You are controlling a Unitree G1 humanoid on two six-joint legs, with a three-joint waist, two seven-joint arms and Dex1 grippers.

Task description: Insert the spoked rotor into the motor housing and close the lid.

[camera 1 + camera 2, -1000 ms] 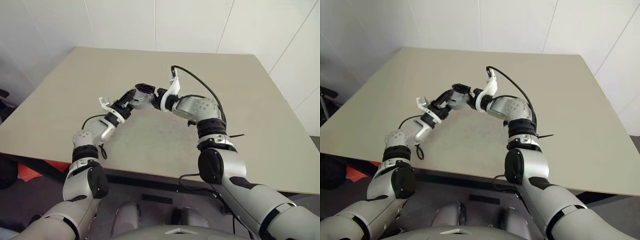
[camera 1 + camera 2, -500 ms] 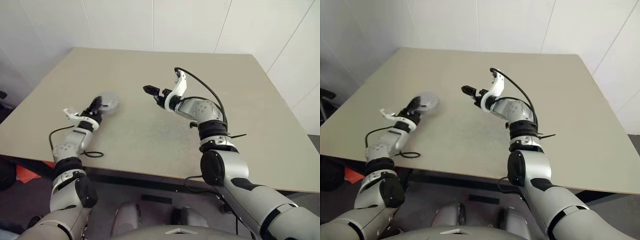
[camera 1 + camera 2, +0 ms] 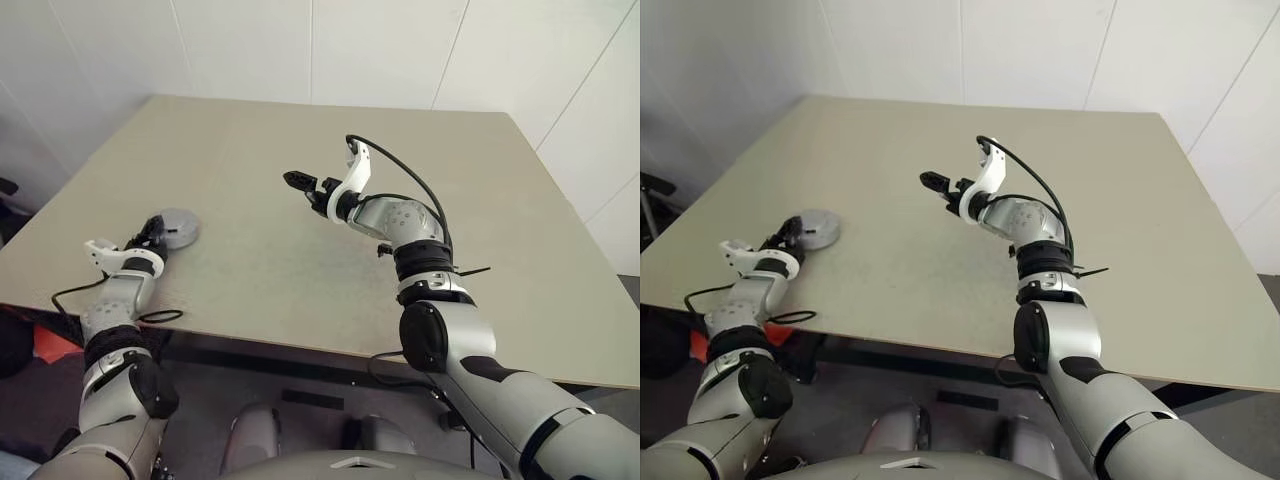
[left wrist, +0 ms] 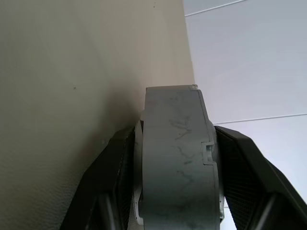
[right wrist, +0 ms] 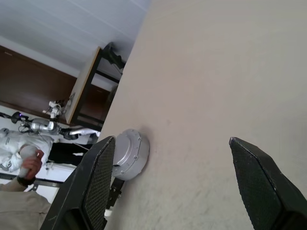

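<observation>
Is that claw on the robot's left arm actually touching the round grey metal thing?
Touching. In the left wrist view both fingers press against the sides of the motor housing, with no gap; the head view shows the left gripper at it.

You see the left gripper (image 3: 788, 232) clamped on the motor housing (image 3: 816, 228), which is held just above the table (image 3: 940, 260).

No readable text, labels, numbers anywhere (surfaces plain, unmarked).
</observation>
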